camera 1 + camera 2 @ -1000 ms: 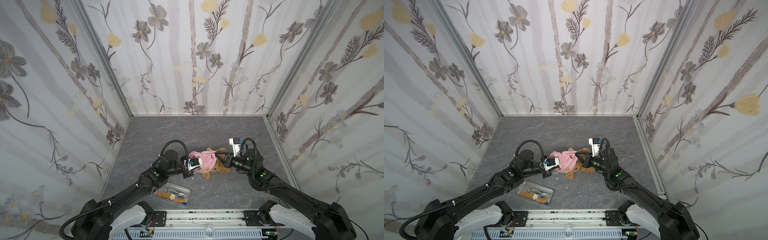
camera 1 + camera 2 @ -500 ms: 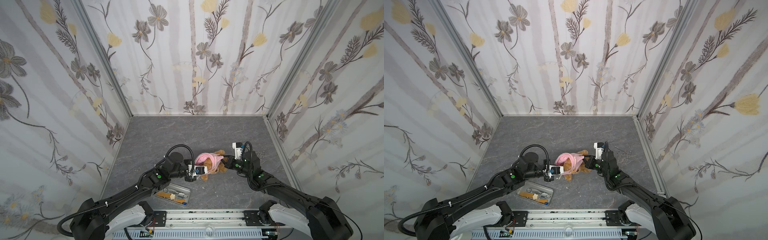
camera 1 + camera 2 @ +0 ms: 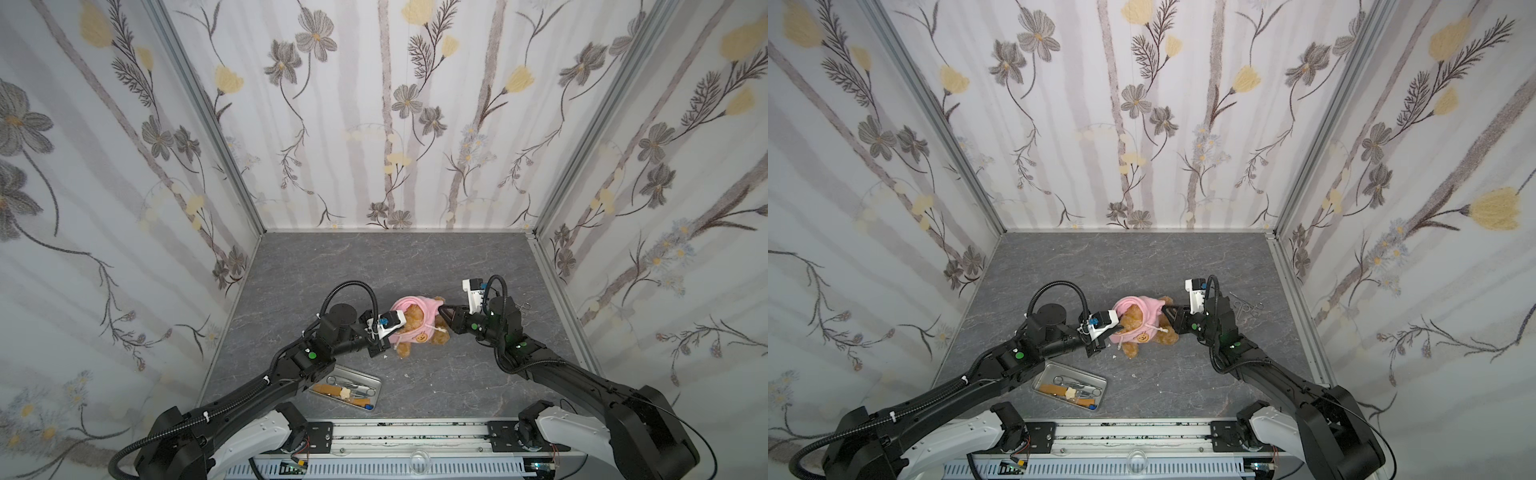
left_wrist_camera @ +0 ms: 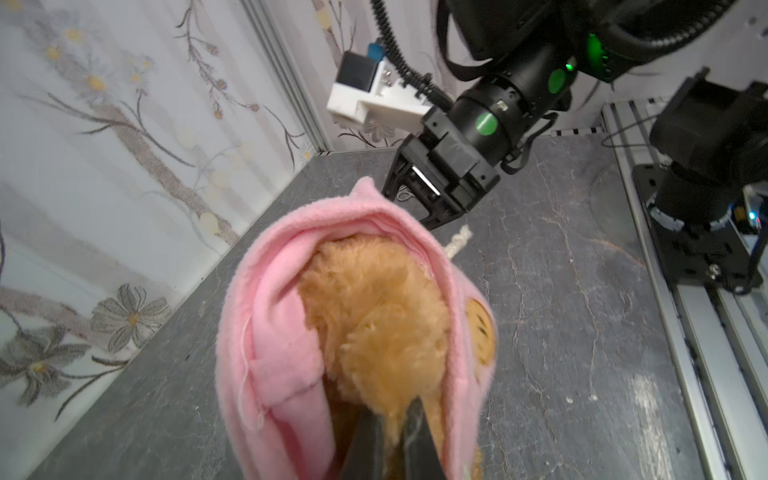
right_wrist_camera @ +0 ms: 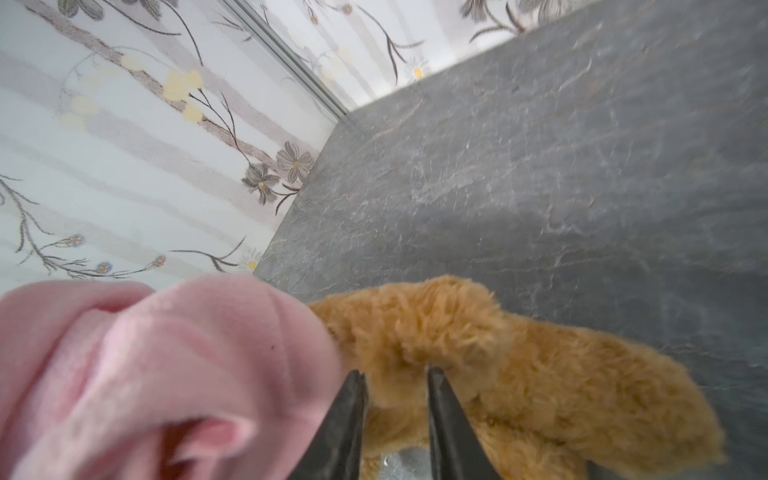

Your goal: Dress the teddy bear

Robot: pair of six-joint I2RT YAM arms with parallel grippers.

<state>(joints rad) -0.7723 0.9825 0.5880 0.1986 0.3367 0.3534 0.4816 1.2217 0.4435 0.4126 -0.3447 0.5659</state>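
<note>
A: Nearest the rail lies the shallow steel tray (image 3: 361, 374) of small tools; does it hamper us?

B: Hardly; it sits short of the work, though the left forearm passes above its corner; a low sweep there could catch the rim.

A: And the task's thing?

B: The small shaggy golden-brown teddy bear (image 3: 414, 322) lies mid-table between the two grippers, wrapped in the pink fleece hooded shirt (image 3: 428, 309) with a bear-face patch; fur shows inside the shirt's opening, and furry limbs stick out on the right arm's side.

A: The jaws?

B: The left gripper (image 4: 395, 415) is clenched on a tuft of the bear's fur inside the pink opening; the right gripper (image 5: 395, 374) is released, its fingers parted at the fur just beside the pink edge, holding nothing.

A: How to do this step well?

B: I judge the right should close on the fleece edge, not the fur, and draw it over the limb while the left anchors the bear; slowly, since fleece likely drags on plush; mind the white drawstring (image 4: 457, 239), which could snag.

A: Beyond?

B: Thin steel ring-handled forceps (image 3: 1248, 308) lie on the grey veined tabletop (image 3: 374, 266) behind the right wrist, apart from the bear; then only the flowered walls (image 3: 374, 124).
</note>
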